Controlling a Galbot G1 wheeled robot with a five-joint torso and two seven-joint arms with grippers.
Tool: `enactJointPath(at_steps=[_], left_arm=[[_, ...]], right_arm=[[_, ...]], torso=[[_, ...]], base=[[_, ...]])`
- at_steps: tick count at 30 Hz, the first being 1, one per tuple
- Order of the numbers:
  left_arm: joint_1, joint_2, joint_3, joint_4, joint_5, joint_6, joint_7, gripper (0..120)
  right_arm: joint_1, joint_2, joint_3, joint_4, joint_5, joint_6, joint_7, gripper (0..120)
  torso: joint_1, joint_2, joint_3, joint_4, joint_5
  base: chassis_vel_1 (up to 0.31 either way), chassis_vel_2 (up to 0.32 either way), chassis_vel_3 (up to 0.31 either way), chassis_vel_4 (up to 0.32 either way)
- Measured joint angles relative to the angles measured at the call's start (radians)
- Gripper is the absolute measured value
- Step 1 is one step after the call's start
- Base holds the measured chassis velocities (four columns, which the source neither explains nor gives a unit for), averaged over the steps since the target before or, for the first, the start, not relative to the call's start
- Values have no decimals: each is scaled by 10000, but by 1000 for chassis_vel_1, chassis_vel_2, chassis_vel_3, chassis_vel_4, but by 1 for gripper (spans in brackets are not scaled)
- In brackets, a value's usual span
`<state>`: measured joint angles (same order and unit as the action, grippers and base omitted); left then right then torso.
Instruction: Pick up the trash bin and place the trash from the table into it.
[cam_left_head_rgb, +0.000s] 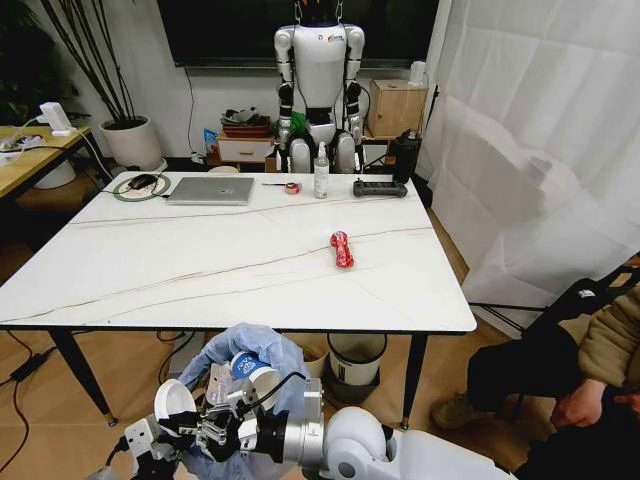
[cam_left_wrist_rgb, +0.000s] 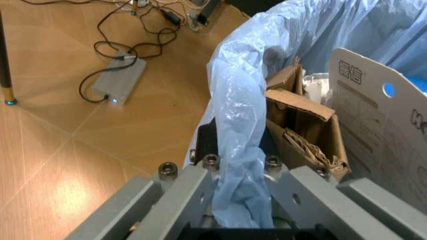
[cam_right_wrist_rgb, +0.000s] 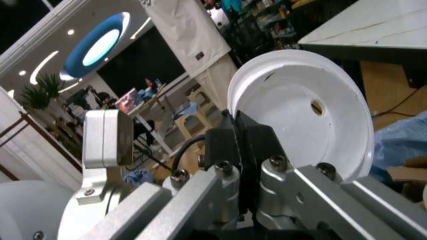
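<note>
Crinkly light-blue plastic is billowing over the rim of one small trash bin, which is hanging below the near edge of the table, low in the head view. The left pincer is clamping the bag's blue rim between its fingers, as the left wrist view is showing. Inside the bin, torn brown cardboard is standing next to a pale printed card; the card is carrying printed characters, too partial to read. One blue-and-white paper cup is poking up among the contents in the head view.

The right pincer is gripping one round white lid by its edge, closed on it. The lid has a single small hole near its middle. In the head view the same lid is hovering just beside the bin, over the wooden floor.

On the white marble-look table one red wrapper is lying alone toward the right side, well apart from everything else. Along the far edge are sitting one silver laptop, one clear spray bottle, one dark controller and one mouse on a round green-rimmed pad. Any writing on these is too small to read.
</note>
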<state>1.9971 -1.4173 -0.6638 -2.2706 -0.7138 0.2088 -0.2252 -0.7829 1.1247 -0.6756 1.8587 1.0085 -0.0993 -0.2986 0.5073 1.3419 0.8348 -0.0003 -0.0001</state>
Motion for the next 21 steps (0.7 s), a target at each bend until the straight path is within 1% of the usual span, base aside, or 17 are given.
enactJointPath(at_steps=[8, 21], left_arm=[[-13, -26, 30, -10, 1, 0, 0, 0], [21, -25, 21, -38, 9, 0, 4, 0]], right_arm=[[-68, 145, -20, -227, -62, 17, -6, 0], [-117, 38, 67, -409, -173, 85, -9, 0]], torso=[[0, 0, 0, 0, 0], [0, 0, 0, -1, 1]], base=[[0, 0, 0, 0], [0, 0, 0, 0]])
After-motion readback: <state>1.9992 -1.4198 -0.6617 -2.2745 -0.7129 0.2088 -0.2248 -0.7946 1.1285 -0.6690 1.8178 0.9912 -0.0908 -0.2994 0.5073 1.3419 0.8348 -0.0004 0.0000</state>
